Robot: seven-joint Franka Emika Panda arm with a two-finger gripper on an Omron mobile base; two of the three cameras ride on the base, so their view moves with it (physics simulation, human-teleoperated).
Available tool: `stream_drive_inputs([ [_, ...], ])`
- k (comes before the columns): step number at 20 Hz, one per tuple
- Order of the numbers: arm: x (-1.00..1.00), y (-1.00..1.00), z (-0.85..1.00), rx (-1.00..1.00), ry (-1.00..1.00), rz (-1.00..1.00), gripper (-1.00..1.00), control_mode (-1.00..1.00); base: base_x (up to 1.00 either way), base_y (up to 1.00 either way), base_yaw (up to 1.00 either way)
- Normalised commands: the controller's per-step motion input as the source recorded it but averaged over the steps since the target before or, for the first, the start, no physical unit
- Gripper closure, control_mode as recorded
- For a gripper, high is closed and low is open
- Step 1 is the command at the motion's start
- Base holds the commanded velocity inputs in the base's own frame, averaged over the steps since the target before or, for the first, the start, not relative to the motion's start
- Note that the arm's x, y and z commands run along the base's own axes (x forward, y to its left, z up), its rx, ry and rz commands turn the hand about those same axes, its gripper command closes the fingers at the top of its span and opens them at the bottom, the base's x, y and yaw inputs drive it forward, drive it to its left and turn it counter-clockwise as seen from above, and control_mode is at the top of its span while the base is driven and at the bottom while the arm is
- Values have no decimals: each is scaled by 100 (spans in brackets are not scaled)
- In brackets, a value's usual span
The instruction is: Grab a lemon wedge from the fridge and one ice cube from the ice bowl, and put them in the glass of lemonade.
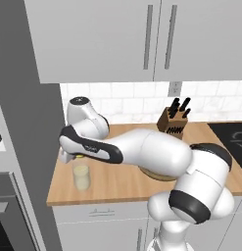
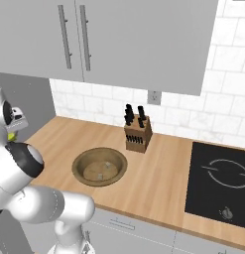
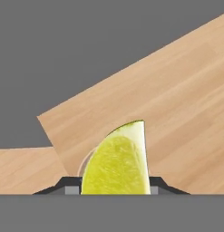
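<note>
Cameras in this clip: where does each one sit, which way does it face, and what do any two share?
Left base view: behind the arm on its left, looking forward and down at the wooden counter, the glass of lemonade and the knife block; the white arm crosses from lower right.
Right base view: behind on the right, facing the ice bowl, the block and the cooktop; the arm fills the lower left.
Hand view: on the hand, looking along the jaws at the lemon wedge they hold over the counter.
Both base views share the counter and knife block.
</note>
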Motion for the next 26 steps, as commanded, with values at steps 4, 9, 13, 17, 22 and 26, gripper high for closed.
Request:
stream_drive_inputs([
  [4,8,26,0,0,1,0,100,-100,0,0,0],
  [9,0,0,-12,0,0,0,100,-100,0,0,0],
  [13,0,0,-38,0,0,0,100,-100,0,0,0],
  [17,0,0,-14,0,-2,0,100,-100,0,0,0],
  [22,0,0,0,0,0,0,-100,-100,0,0,0],
  [26,0,0,0,0,0,0,-100,-100,0,0,0],
])
